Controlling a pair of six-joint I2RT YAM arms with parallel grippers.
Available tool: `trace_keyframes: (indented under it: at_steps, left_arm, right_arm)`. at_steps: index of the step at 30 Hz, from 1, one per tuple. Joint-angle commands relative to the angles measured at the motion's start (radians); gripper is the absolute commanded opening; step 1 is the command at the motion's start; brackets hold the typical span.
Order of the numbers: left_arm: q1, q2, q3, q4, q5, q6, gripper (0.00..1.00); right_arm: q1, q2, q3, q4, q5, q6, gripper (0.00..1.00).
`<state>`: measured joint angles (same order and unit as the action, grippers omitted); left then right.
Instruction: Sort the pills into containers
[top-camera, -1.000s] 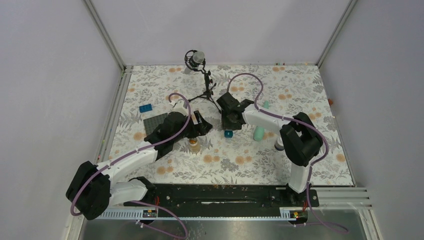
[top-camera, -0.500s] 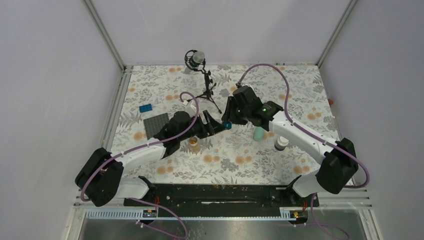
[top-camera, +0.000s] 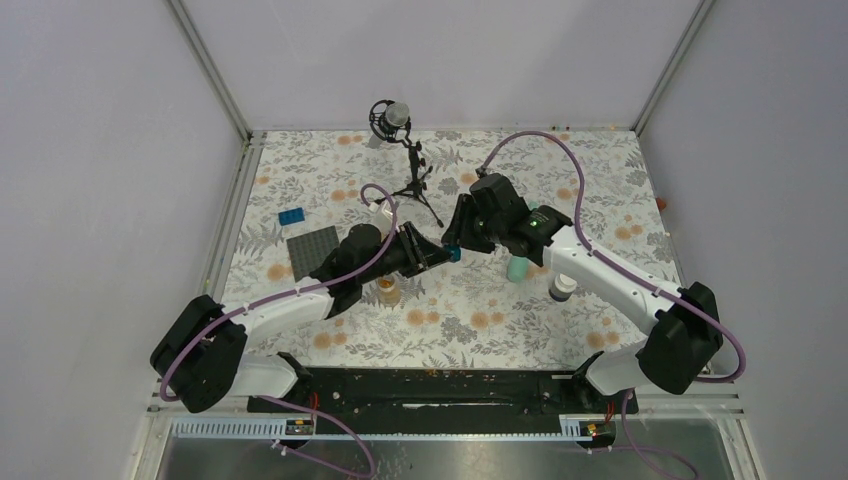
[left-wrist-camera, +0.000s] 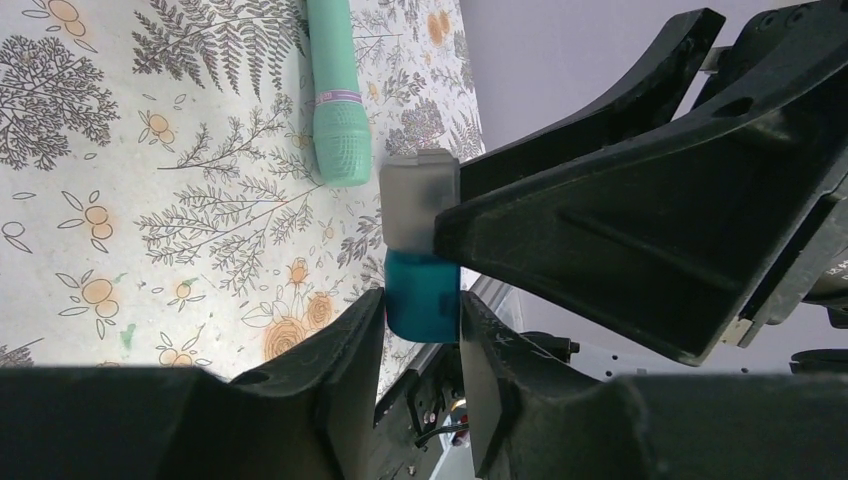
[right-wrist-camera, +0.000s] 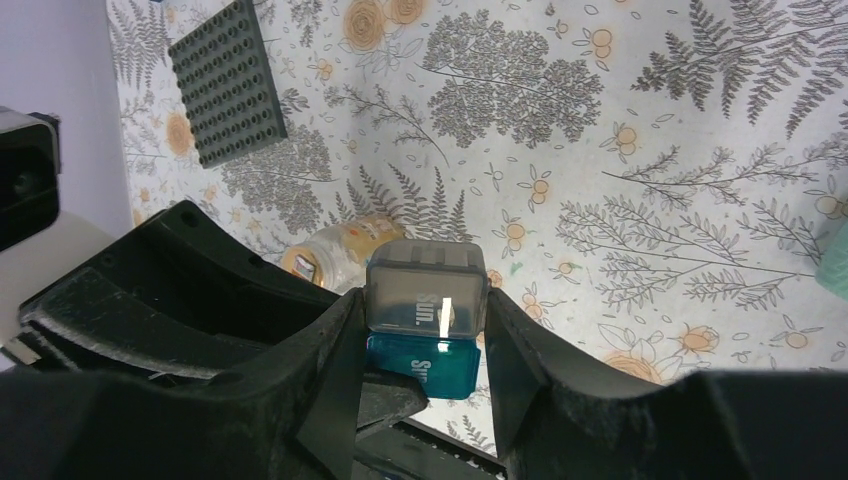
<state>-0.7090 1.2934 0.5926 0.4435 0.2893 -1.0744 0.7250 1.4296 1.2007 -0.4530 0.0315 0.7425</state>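
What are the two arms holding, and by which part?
The left fingers pinch the teal box by its sides; right fingers pinch the adjoining grey box likewise.

"Sun." on the grey box (right-wrist-camera: 427, 288) and teal box (right-wrist-camera: 424, 364)

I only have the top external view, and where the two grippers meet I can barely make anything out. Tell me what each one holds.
Observer: In the left wrist view, the left gripper is shut on the teal box.
Operator: Now the right one.
Observer: In the right wrist view, the right gripper is shut on the grey box, with a finger on each of two opposite sides.
Operator: Tell me how the two boxes sit.
Observer: The grey box lies flush against the teal box, and they appear to be touching. Both are held above the tablecloth.
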Motion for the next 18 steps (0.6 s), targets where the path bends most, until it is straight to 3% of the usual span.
trace_keyframes:
  at_steps: [1,4,8,15,18]
  left_arm:
    - [-0.003,-0.002,0.005,0.052,-0.009,-0.027,0.33]
    - [-0.004,0.0,0.012,0.05,-0.002,-0.028,0.26]
    - [-0.001,-0.006,0.026,0.042,0.045,-0.048,0.0]
    - [0.001,-0.046,0.044,0.046,0.078,-0.062,0.0]
    - [0.001,-0.052,0.051,0.072,0.096,-0.059,0.0]
  right_arm:
    - [0.007,-0.03,-0.001,0.062,-0.037,0.029,0.31]
    - [0.007,-0.038,-0.008,0.076,-0.062,0.031,0.31]
    - [-0.004,-0.069,-0.046,0.135,-0.138,0.021,0.32]
    - [-0.096,-0.149,-0.194,0.38,-0.436,0.042,0.36]
    - [-0.138,-0.175,-0.253,0.479,-0.511,0.077,0.44]
